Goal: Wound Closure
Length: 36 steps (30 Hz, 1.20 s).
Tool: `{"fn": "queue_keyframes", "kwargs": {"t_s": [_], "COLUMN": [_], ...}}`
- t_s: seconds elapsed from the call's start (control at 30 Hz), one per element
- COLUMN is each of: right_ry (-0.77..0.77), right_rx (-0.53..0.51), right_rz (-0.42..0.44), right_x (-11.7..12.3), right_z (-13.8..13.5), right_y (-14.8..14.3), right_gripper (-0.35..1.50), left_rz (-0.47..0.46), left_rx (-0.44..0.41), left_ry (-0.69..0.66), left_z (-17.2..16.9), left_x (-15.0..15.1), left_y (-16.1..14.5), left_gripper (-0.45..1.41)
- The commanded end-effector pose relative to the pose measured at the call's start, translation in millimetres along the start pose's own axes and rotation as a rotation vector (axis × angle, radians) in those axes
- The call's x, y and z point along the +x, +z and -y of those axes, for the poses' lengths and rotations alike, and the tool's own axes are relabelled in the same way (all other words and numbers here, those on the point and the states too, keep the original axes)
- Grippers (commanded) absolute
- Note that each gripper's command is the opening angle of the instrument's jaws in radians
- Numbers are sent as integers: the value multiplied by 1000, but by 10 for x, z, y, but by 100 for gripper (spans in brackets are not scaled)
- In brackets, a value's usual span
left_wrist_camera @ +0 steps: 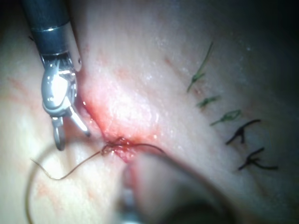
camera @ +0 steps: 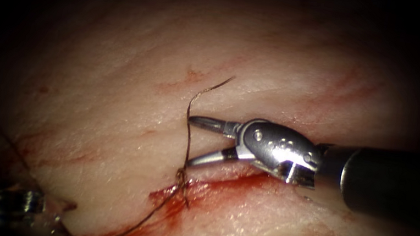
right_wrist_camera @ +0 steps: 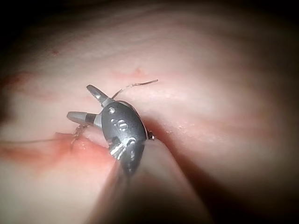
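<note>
Red fluid (camera: 184, 197) stains the cut (camera: 222, 184) in the tissue (camera: 118, 65), and I take the knot (camera: 180, 175) sitting on that cut as my landmark. From the knot a thread (camera: 189, 131) rises and passes just in front of the tips of the jaws of my right hand (camera: 189, 140), which stand wide apart, one above the other, holding nothing; the thread's free end curls away beyond the upper jaw. A second strand runs from the knot down to the left along the stained edge toward my left hand (camera: 19, 206), which sits in the dark well away from the knot. I cannot tell whether its jaws are apart or closed, nor whether it holds that strand. In the left wrist view I see the right hand (left_wrist_camera: 72, 137) spread just beside the knot (left_wrist_camera: 112, 147), and farther from it several finished stitches (left_wrist_camera: 243, 135) with short cut ends. I cannot make out the needle anywhere near the knot.
</note>
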Motion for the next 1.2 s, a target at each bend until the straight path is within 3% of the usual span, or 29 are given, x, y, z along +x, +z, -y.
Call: {"fn": "queue_keyframes", "kwargs": {"t_s": [0.03, 0.13, 0.3, 0.47, 0.7, 0.9, 1.2], "right_ry": [1, 0, -1, -2, -3, 0, 18], "right_rx": [5, 12, 31, 40, 64, 36, -13], "right_rz": [-3, -5, 0, 4, -2, 11, 12], "right_x": [-6, -6, -6, -6, 1, 4, -4], "right_z": [2, 3, 5, 9, 36, 36, 31], "right_y": [8, 9, 10, 10, 14, 9, 22], "right_gripper": [113, 113, 113, 113, 113, 111, 111], "left_rz": [5, 15, 20, 18, 19, 6, -99], "left_rx": [-1, -4, 2, -1, -32, -72, -132], "left_ry": [5, 12, 13, 16, 6, -5, -26], "left_z": [-3, -3, -2, 1, 1, -2, -7], "left_x": [3, 0, 0, -1, -8, -8, 27], "left_y": [7, 8, 13, 15, 13, 8, -13], "left_gripper": [42, 39, 16, -45, -45, -45, -45]}}
